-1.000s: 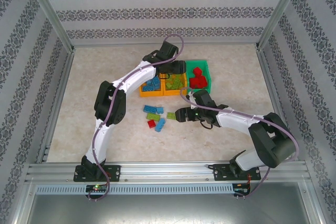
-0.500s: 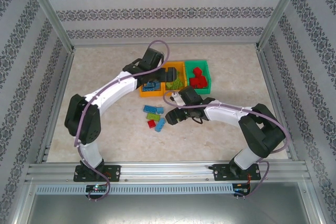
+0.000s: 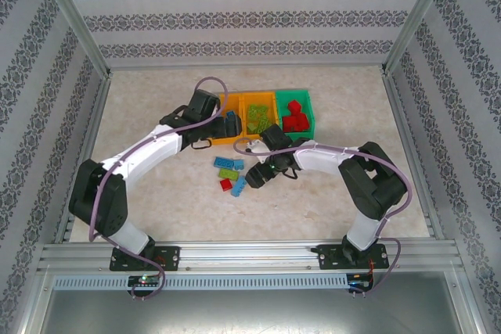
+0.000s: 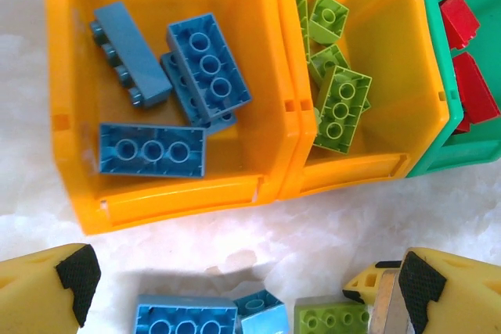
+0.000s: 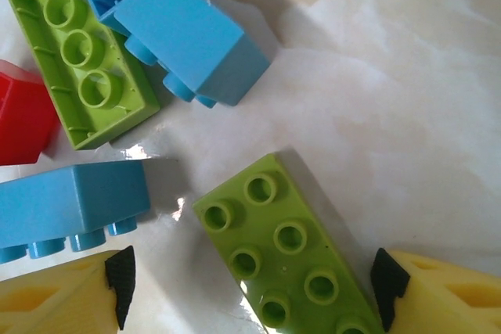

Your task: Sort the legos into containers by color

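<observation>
Legos (image 3: 228, 163): right hand (image 5: 250, 291) open astride lime brick (image 5: 290, 248); left hand (image 4: 243, 291) wide open, empty.

Bright, even light, soft shadows, slight glare.

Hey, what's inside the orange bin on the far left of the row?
The left orange bin holds four blue legos and no other color. One lies partly under another, so most of it is hidden.
</observation>
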